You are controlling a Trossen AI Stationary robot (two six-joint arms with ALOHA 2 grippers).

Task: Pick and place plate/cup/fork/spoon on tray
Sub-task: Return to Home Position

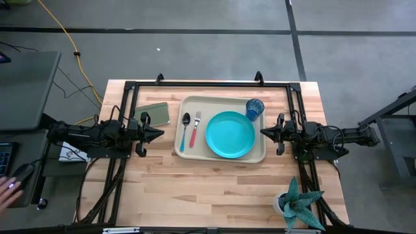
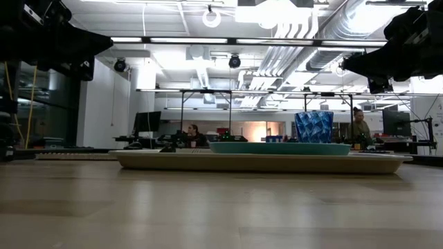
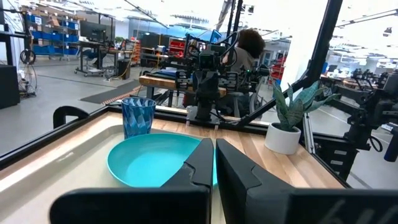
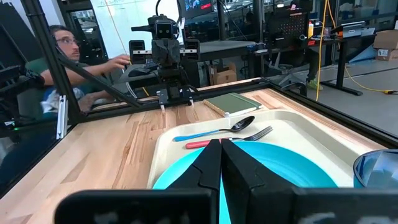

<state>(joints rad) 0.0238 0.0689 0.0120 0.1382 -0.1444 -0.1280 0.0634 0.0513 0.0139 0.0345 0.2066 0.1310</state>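
Note:
The beige tray (image 1: 188,153) lies on the table's middle. On it rest the turquoise plate (image 1: 230,134), the blue cup (image 1: 254,108) at the tray's far right corner, the spoon (image 1: 186,129) with a light blue handle and the fork (image 1: 194,130) with a red handle, side by side at the tray's left. My left gripper (image 1: 160,133) is shut and empty, left of the tray. My right gripper (image 1: 264,132) is shut and empty, at the tray's right rim. The plate (image 3: 155,158) and cup (image 3: 137,117) show in the left wrist view, and the spoon (image 4: 214,130) and fork (image 4: 230,138) show in the right wrist view.
A flat olive-green rectangle (image 1: 153,113) lies left of the tray at the far side. A white pot with a spiky green plant (image 1: 296,203) stands at the near right corner. A black frame (image 1: 208,84) runs along the table's far edge and sides. People sit beyond the table.

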